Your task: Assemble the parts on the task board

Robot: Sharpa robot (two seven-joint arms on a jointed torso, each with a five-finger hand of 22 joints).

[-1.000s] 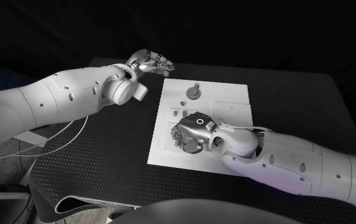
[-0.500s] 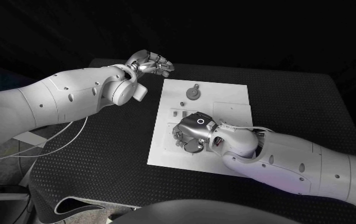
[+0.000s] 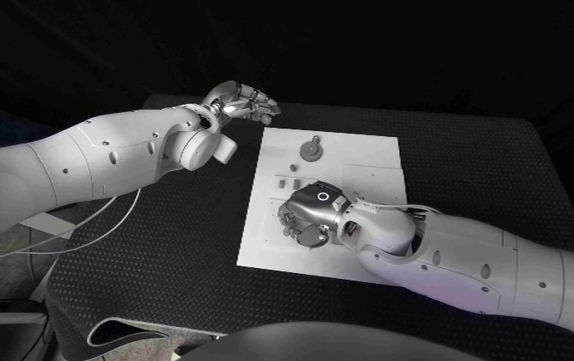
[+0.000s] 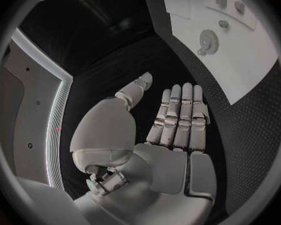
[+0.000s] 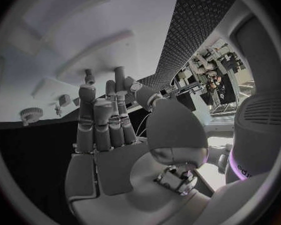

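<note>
My right hand (image 3: 308, 212) hangs low over the near half of the task board (image 3: 365, 147), the white plate in the middle of the black table (image 3: 479, 162); from my wrist I see its fingers (image 5: 100, 117) lying almost straight and close together, with a small grey cylinder between thumb and fingertips, though whether a fingertip touches the plate I cannot tell. My left hand (image 3: 243, 102) is off the board, above the table by the plate's far left corner, fingers (image 4: 178, 115) flat side by side, thumb out, holding nothing. The parts are small grey pieces: a toothed wheel (image 3: 312, 151) sits on the far part of the board, well apart from my right hand, and a few small pegs (image 3: 287, 183) lie just beside that hand on its far left side. I judge these pieces to be light, stiff and hard, probably smooth enough to slide on the plate if nudged, so a flat press would only push them around. I would take the wheel by its rim, thumb against a fingertip, and the pegs across their short sides in the same pinch. I find no brand, label or readable writing on the board or the parts.
</note>
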